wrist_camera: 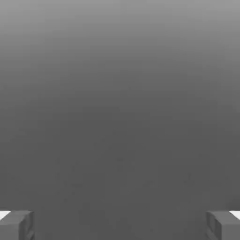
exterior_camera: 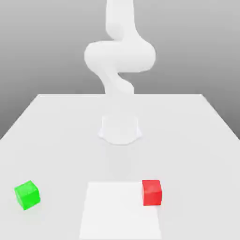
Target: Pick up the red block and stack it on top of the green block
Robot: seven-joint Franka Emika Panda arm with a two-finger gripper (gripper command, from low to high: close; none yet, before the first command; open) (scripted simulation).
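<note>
The arm (exterior_camera: 119,56) rises from its base (exterior_camera: 120,129) at the middle of the white table (exterior_camera: 51,136) and curves upward through its joints to the top of the exterior view. In the hand view the gripper (wrist_camera: 120,225) has its two grey fingers (wrist_camera: 16,225) set wide apart at opposite edges of the picture, with nothing between them; beyond them lies a plain grey background. The jaws therefore stand apart and hold nothing. The red block (exterior_camera: 152,192) rests on the table in front of the base, toward the exterior view's right, and overlaps the right edge of a brighter square patch (exterior_camera: 119,211) on the tabletop. The green block (exterior_camera: 27,194) rests on the table toward the exterior view's left, well apart from the red block, and is turned slightly so that one corner faces the camera. Both blocks lie flat on the table, separate, about equally far forward of the base. Neither block touches the arm.
</note>
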